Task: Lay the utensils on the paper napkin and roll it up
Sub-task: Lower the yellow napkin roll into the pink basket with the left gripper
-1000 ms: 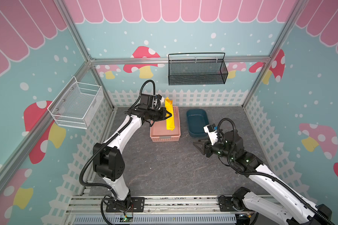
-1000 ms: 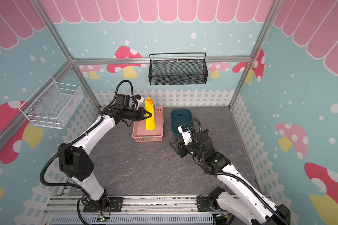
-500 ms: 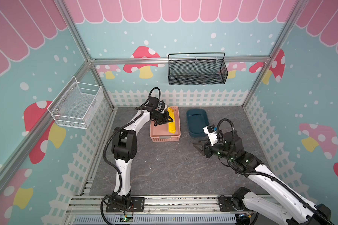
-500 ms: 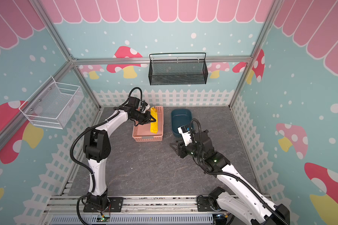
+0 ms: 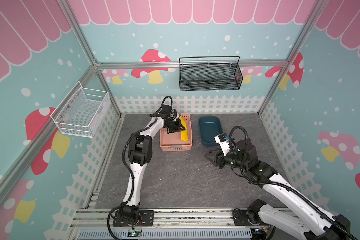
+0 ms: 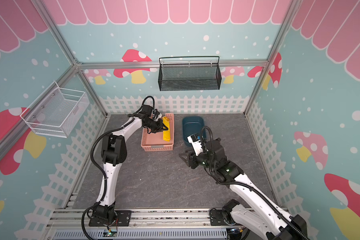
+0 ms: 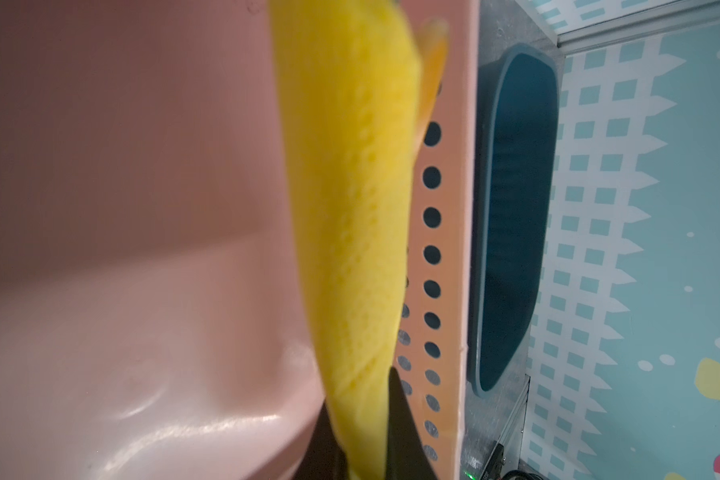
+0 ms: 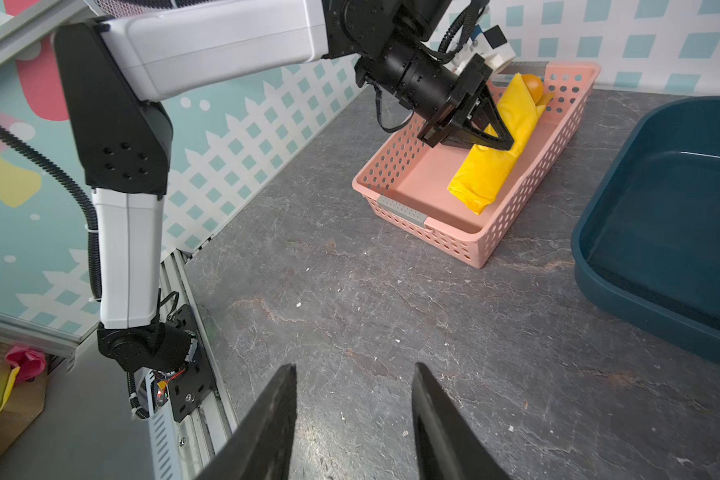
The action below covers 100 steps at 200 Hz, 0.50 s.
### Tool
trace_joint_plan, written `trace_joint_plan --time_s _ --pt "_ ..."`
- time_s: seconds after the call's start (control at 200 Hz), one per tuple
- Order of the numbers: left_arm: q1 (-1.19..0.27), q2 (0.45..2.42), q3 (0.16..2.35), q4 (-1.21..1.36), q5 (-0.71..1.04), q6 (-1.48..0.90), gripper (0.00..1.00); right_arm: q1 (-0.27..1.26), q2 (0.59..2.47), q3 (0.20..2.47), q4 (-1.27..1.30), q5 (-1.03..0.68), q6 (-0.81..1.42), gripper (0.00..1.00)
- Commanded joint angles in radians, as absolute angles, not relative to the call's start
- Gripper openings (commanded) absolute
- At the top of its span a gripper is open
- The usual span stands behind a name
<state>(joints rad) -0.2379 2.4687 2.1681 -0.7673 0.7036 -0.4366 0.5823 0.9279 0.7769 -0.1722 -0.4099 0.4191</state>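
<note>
Top views: the paper napkin (image 5: pixel 183 131) is showing as a tight bright yellow roll inside the pink basket (image 5: pixel 176 148), running along the basket's wall on the blue tub (image 5: pixel 204 143) side. The left gripper (image 5: pixel 179 130) is reaching into the basket from its far-left corner and pinching the roll about mid-length. The right gripper (image 5: pixel 211 154) is hanging high over the grey table (image 5: pixel 175 178), off the basket's front corner on the tub side and well apart from it. Both top views are giving the same layout.

Left wrist view: the roll (image 7: pixel 350 208) is filling the frame, its paper dimpled and embossed, with a diagonal wrap edge showing near the jaws. The dark fingers (image 7: pixel 400 415) are squeezing it from both sides. A blurred orange tip of the utensils (image 7: pixel 433 62) is sticking out of the roll's far end, against the basket's perforated wall.

Right wrist view: the roll (image 8: pixel 491 166) is slanting along that same wall, its near end folded over and looking to rest on the basket floor. An orange spoon bowl (image 8: pixel 533 85) is poking out at the basket's back end. The right gripper's jaws are standing apart with nothing between them, only bare table.
</note>
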Motion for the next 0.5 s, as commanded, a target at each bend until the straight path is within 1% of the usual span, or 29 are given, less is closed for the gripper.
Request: trace_joint_plan --time_s 0.0,0.245,0.495 --pt "-0.230 2.530 2.244 -0.819 0.732 -0.429 0.00 0.579 0.928 0.779 -0.151 -0.434 0.396 0.47" --pt "-0.225 2.633 2.376 -0.907 0.758 -0.402 0.00 0.579 0.931 0.779 -0.149 -0.441 0.396 0.47" --pt "-0.222 2.701 2.434 -0.954 0.778 -0.386 0.00 0.579 0.931 0.775 -0.147 -0.449 0.391 0.47"
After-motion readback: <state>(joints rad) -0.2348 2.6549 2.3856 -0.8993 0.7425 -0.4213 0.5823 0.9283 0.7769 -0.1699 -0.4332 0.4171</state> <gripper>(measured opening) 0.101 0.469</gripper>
